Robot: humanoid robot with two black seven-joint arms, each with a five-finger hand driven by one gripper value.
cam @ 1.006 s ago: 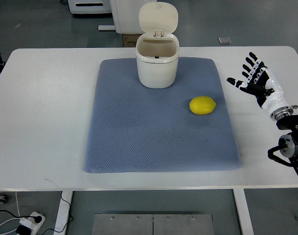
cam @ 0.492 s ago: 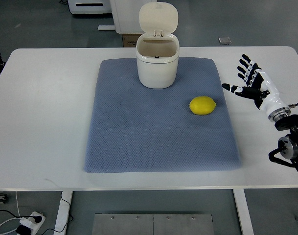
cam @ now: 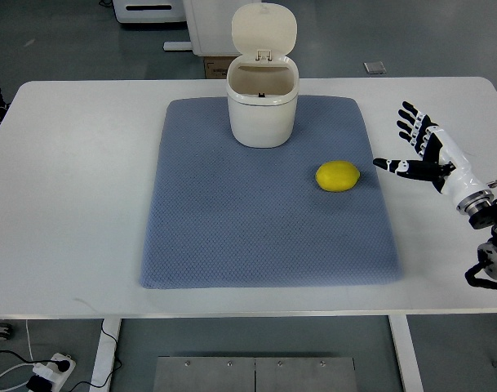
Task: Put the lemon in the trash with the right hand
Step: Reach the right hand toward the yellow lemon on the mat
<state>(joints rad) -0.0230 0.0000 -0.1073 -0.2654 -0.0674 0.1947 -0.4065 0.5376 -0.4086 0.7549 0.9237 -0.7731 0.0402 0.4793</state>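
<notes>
One lemon [cam: 338, 175] beside fingers [cam: 392, 165] (apart)

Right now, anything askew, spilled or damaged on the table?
Nothing stands out. The bin stands upright on the mat with its lid up, the lemon lies whole on the mat, and the right hand is open beside the mat, holding nothing.

A blue mat [cam: 264, 220] covers the middle of the white table [cam: 77, 188].
</notes>
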